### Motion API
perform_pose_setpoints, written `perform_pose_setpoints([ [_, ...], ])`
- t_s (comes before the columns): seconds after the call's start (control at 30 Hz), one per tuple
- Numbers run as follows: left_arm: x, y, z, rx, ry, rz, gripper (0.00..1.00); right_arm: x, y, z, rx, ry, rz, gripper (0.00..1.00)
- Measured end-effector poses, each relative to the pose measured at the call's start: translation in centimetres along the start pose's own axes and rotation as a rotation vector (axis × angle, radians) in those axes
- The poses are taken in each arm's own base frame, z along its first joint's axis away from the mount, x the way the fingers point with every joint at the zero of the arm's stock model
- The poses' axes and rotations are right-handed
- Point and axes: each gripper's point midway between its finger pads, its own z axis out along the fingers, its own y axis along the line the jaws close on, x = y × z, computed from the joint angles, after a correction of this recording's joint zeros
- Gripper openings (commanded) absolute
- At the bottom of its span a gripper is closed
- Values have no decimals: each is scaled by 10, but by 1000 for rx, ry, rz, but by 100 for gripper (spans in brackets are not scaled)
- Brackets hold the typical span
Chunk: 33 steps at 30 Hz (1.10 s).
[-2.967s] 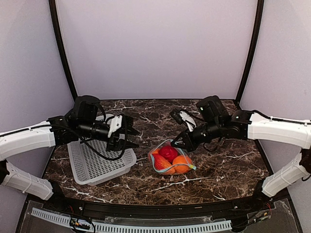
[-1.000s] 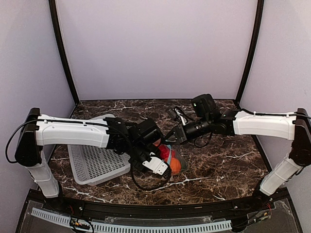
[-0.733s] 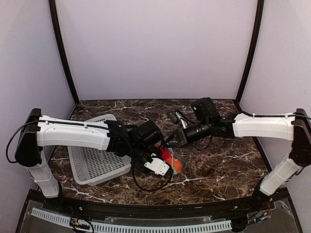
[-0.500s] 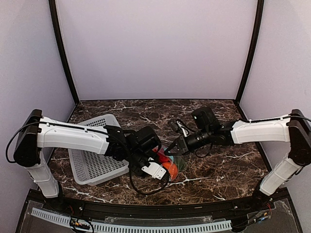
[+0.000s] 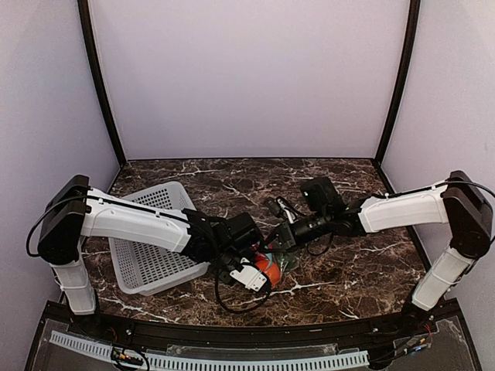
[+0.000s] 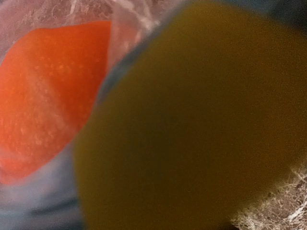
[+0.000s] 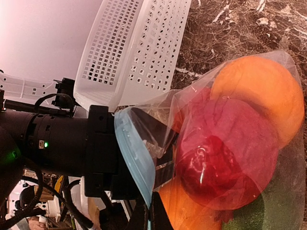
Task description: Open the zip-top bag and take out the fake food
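**Zip-top bag (image 7: 192,103) opened at the mouth, fake food (image 5: 267,263) inside, near the middle of the table (image 5: 348,267).**

The clear crinkly film is seen drawn over a round red piece (image 7: 225,158), which is flanked by a round orange (image 7: 261,93) and a second orange piece (image 7: 184,213). What appears to be a dark green piece (image 7: 261,221) is glimpsed at the frame's corner. The light blue zip strip (image 7: 136,158) is bowed open in a curve.

Top cam's parked high behind my bases, looking down on the whole table (image 5: 363,270). Left wrist cam's smooshed against the fake food (image 6: 43,91), partial blur. Right wrist cam looks close-up across the zip-top bag (image 7: 230,139) toward the basket (image 7: 134,48). All three catch the bag.
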Motion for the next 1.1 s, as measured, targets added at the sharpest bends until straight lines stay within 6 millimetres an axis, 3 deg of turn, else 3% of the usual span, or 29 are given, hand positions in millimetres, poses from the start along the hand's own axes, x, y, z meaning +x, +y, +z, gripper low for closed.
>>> perform_pose_setpoints([
  [0.57, 5, 6, 9, -42, 42, 69, 32, 4, -13, 1, 58, 8, -19, 0],
  [0.87, -6, 22, -31, -160, -95, -5, 27, 2, -17, 0, 88, 2, -30, 0],
  [1.1, -12, 39, -50, -224, -216, -110, 26, 1, -21, -2, 119, -3, -26, 0],
])
